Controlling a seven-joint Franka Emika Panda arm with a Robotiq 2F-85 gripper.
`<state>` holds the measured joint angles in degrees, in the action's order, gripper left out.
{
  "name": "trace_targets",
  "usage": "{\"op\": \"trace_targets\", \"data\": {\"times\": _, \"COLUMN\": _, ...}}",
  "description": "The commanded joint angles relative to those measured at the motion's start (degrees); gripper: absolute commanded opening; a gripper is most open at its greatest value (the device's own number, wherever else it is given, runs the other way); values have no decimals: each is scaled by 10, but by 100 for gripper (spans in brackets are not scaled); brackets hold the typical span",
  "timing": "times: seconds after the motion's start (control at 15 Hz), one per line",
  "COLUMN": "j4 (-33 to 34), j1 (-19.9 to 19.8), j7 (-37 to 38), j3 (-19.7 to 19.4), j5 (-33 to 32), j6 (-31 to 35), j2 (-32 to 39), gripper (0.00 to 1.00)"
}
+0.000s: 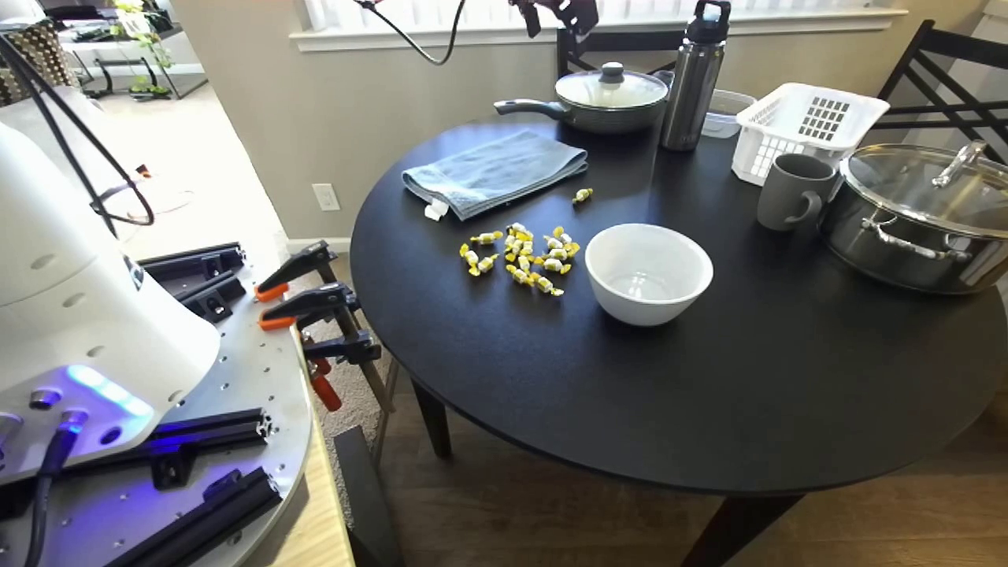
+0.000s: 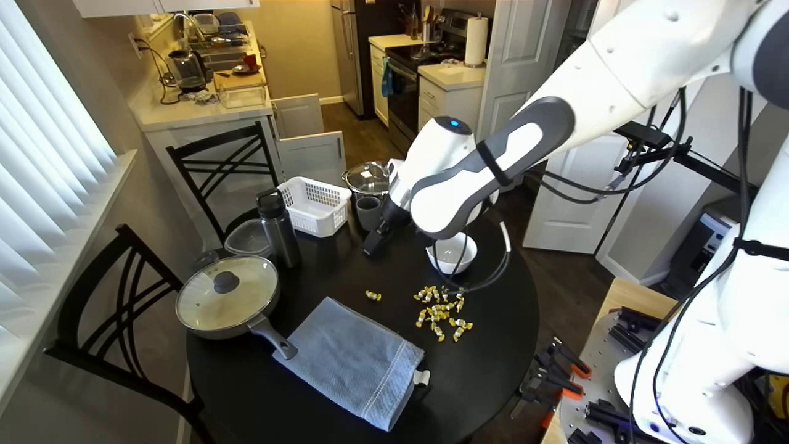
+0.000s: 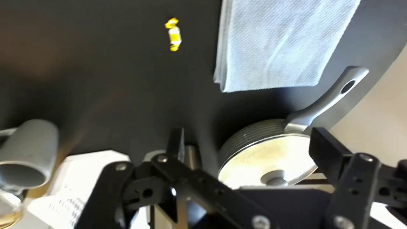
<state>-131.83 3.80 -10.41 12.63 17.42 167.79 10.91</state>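
My claw [image 3: 249, 144]: fingers spread wide, nothing held, raised above the table [image 1: 598, 394]; no contact shows.

Lone candy [image 3: 174, 35]: on the table, beyond the claw's left-hand finger in the wrist view.

Candies [image 1: 520, 250]: a loose cluster near the bowl [image 1: 630, 309], well apart from the claw in both exterior views.

Stage, by my judgement: early; I have nothing in grip, every candy I see lies on the table, all lifting is left.

Edges: towel [image 3: 279, 47], folded, beyond the claw, right of the lone candy; pan [image 3: 267, 162], lidded, seen through the claw's gap, its handle [image 3: 326, 97] by the table's rim; bottle [image 1: 693, 90], upright, partly hidden by the left-hand finger; mug [image 3: 28, 152] and basket [image 2: 323, 221], left of the claw in the wrist view.

Room: dark table surface between the claw and the lone candy; tightest, I judge, low down among pan, bottle and basket.
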Motion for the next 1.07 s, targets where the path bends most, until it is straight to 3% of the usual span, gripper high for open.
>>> {"op": "trace_targets", "data": {"times": 0.0, "j4": 99, "j1": -124, "j7": -153, "j3": 140, "j5": 95, "j6": -29, "j2": 127, "gripper": 100}}
{"op": "trace_targets", "data": {"times": 0.07, "j4": 112, "j1": -129, "j7": -189, "j3": 136, "j5": 106, "j6": -45, "j2": 149, "gripper": 100}}
{"op": "trace_targets", "data": {"times": 0.13, "j4": 120, "j1": -129, "j7": -171, "j3": 124, "j5": 68, "j6": -59, "j2": 161, "gripper": 100}}
{"op": "trace_targets", "data": {"times": 0.4, "j4": 146, "j1": -59, "j7": -78, "j3": -8, "j5": -73, "j6": -104, "j2": 183, "gripper": 100}}
{"op": "trace_targets", "data": {"times": 0.67, "j4": 172, "j1": 4, "j7": -3, "j3": -93, "j5": -183, "j6": -109, "j2": 209, "gripper": 100}}
{"op": "trace_targets", "data": {"times": 0.87, "j4": 194, "j1": 48, "j7": 54, "j3": -132, "j5": -238, "j6": -110, "j2": 229, "gripper": 100}}
{"op": "trace_targets", "data": {"times": 1.0, "j4": 207, "j1": 57, "j7": 71, "j3": -135, "j5": -247, "j6": -113, "j2": 244, "gripper": 100}}
